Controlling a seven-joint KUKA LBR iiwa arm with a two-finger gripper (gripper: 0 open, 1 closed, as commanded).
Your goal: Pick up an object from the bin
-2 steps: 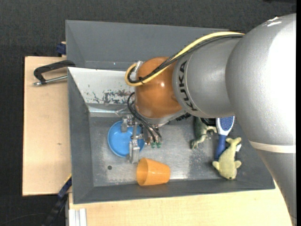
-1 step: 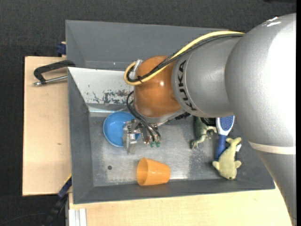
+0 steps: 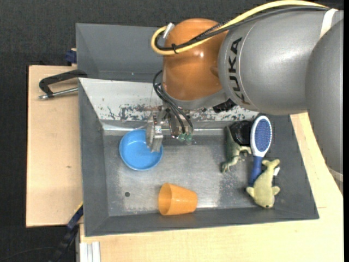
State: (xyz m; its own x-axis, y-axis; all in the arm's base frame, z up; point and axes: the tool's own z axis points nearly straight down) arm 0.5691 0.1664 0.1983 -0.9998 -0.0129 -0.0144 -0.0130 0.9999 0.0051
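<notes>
Gripper (image 3: 157, 136) is hanging at the right rim of the one blue bowl (image 3: 137, 153), grip state untellable; the bin (image 3: 90, 146) is also holding one tipped orange cup (image 3: 177, 199), one blue hairbrush (image 3: 260, 143) and one yellow plush fish (image 3: 265, 185).

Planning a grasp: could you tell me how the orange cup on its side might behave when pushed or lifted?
The orange cup lies on its side on the flat floor of the bin, so a push would probably roll it in a curve, as it tapers. It looks like thin plastic, likely light and stiff. Its smooth wall may slip.
</notes>
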